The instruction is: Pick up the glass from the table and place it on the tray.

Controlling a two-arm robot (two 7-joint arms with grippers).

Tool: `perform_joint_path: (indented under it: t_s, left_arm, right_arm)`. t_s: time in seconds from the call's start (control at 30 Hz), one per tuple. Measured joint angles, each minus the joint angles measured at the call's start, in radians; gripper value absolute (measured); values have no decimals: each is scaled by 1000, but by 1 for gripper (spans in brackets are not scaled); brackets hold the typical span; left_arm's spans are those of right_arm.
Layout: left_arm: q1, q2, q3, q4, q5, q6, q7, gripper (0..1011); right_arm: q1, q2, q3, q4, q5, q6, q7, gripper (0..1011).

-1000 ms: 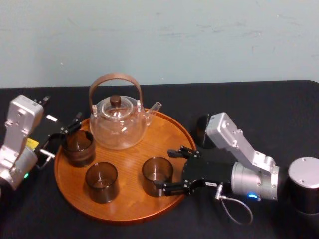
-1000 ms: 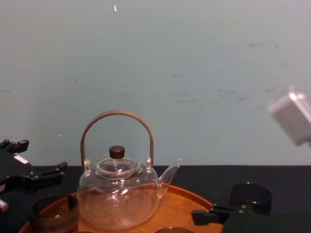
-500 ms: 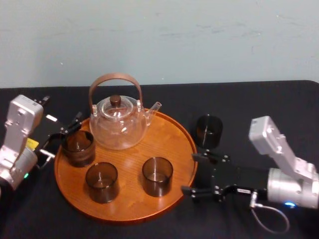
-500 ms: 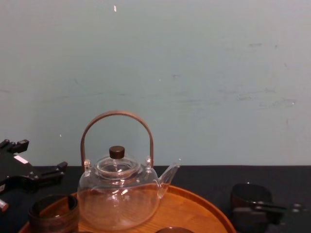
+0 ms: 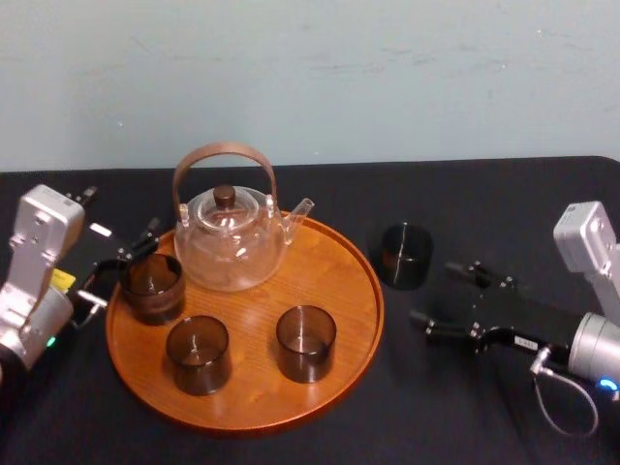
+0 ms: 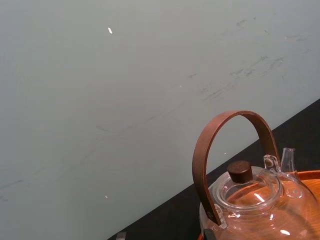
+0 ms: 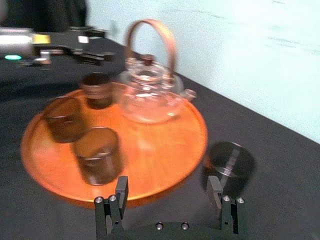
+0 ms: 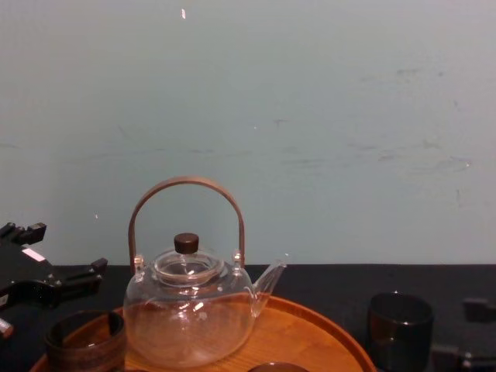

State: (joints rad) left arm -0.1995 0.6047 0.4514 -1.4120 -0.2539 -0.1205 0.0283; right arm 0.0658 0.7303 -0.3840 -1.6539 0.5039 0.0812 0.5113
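Black-covered table (image 5: 504, 194), round wooden tray (image 5: 254, 320) on it, 1 dark glass (image 5: 405, 256) just beside the tray

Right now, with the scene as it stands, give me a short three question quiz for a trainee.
1. True or false: the right gripper is open and empty.
2. How many glasses stand on the tray?
3. The lone glass off the tray stands: A) to the tray's left, B) to the tray's right, C) in front of the tray.
Key: 1 true; 2 three; 3 B.
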Motion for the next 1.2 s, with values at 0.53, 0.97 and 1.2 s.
perform_joint_path:
  t_s: [0.53,0.97,1.2]
  left_arm:
    - [0,0,0,0,0,0,0,1001]
    - [0,0,0,0,0,0,0,1001]
    - [0,0,0,0,0,0,0,1002]
  right_arm:
    - [56,-103,37,78,-46,143,-135,1002]
    - [144,-177,8,158,-114,211,-150,1002]
    - [193,-222,-3,224,-148,226,-156,1002]
